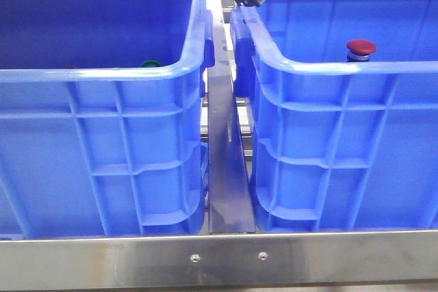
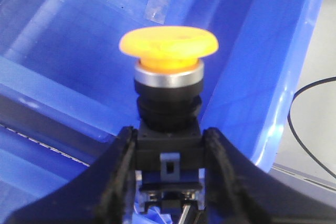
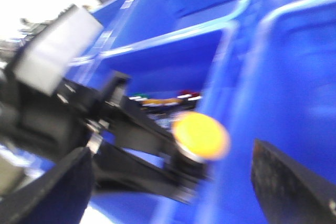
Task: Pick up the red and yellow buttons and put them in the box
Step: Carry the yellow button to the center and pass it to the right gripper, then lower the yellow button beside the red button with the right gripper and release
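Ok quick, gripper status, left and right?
Left gripper: closed on the yellow button, fingers clamping its dark body.
Right gripper: open, fingers spread wide, nothing between them.

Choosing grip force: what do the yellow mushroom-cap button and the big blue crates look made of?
Yellow mushroom-cap button: matte plastic cap, seemingly, over a shiny metal-looking ring and black plastic body. Blue ribbed crate: glossy moulded plastic, judging by its ribs and rolled rim.
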